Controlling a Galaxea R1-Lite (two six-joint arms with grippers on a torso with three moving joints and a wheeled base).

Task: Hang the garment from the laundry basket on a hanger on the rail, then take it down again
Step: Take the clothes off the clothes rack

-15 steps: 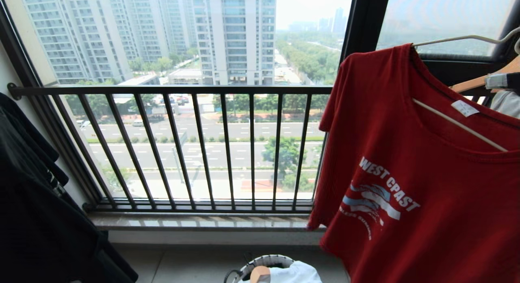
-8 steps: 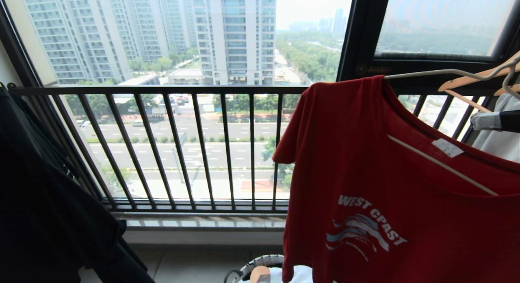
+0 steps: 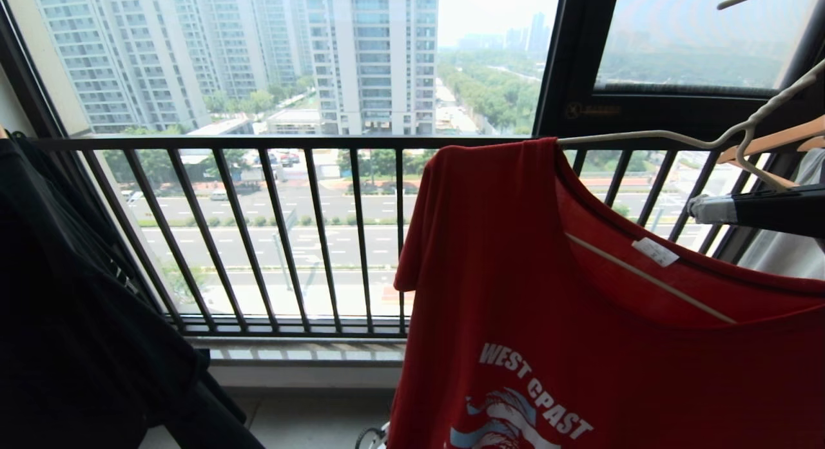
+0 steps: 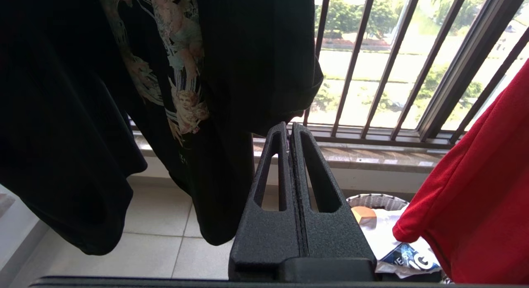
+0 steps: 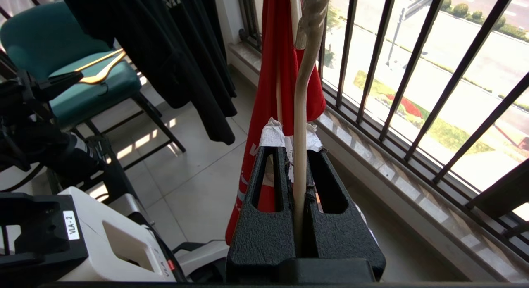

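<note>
A: Two arms, one working. Which?

B: Right. The right gripper [image 5: 295, 149] has its jaws pinched tight on the thin stem of the hanger [image 5: 298, 127], seen clearly in the right wrist view. The left gripper [image 4: 290, 133] is parked low, jaws pressed together on nothing, in front of the black printed T-shirt [image 4: 186, 73].

A: Garment?

B: The garment [image 3: 580, 346] is draped on that hanger [image 3: 644, 138], one shoulder over the wire's end and the collar sagging below the bar. It fills the lower right of the head view, in front of the window railing [image 3: 290, 143].

A: Basket?

B: The laundry basket [image 4: 378, 200] is on the floor below the window sill, white cloth inside. The red hem hangs just above it.

A: Is the rail in view?

B: No. The wire runs up and off the right edge, so I can't see whether the hook sits on anything.

A: Step, then?

B: My read: the shirt is threaded on and the hanger is being carried in the hand. Whether that's going up or coming down, I can't tell from this.

A: Next move?

B: If up: raise the hook over the rail, keep the wire level so the shoulder doesn't slide off, clear the wooden hangers [image 3: 773, 140] beside it, then let go. If down: lower it over the basket.
</note>
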